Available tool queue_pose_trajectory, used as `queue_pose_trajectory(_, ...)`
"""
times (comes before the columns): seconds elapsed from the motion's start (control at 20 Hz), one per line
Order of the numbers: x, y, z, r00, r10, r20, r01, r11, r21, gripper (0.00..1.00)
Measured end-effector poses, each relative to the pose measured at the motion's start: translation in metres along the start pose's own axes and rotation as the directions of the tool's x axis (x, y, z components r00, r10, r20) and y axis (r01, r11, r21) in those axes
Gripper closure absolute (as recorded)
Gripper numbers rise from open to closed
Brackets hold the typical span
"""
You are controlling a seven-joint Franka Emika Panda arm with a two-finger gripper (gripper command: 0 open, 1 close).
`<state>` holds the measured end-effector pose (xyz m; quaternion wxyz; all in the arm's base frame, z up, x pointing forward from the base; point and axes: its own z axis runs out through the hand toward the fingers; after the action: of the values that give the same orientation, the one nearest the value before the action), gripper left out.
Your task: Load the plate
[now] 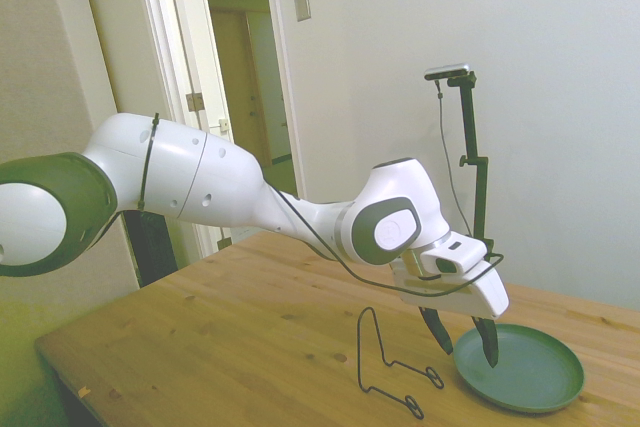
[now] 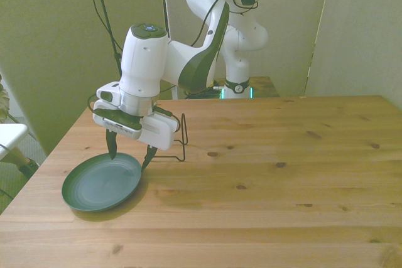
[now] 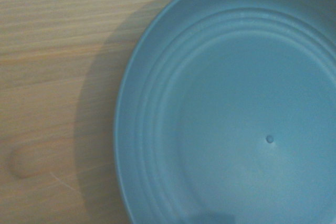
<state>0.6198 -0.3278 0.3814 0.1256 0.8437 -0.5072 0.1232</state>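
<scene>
The teal-green plate (image 2: 100,183) lies flat on the wooden table (image 2: 264,180) at the lower left of the front view. The gripper (image 2: 130,154) hangs over its far rim, fingers spread, holding nothing. The black wire stand (image 1: 385,367) stands just beside the plate.

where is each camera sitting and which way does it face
Side view: off one side of the table, looking across it; arm, open gripper straddling the rim of the plate.
Front view: across the table, facing the robot's base; whole arm, gripper, plate.
Wrist view: on the wrist, looking down at the plate; no robot parts.
All three share the plate.
</scene>
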Motion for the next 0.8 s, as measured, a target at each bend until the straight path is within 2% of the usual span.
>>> queue_pose_trajectory(0.3, 0.001, 0.0, 0.006, 1.0, -0.006, -0.001, 0.006, 1.0, -0.013, 0.0)
queue_pose_trajectory(0.55, 0.004, -0.004, 0.007, 0.998, -0.05, 0.041, 0.052, 0.998, -0.04, 0.0)
queue_pose_trajectory(0.8, 0.009, -0.01, 0.002, 0.995, -0.086, 0.043, 0.087, 0.996, -0.023, 0.0)
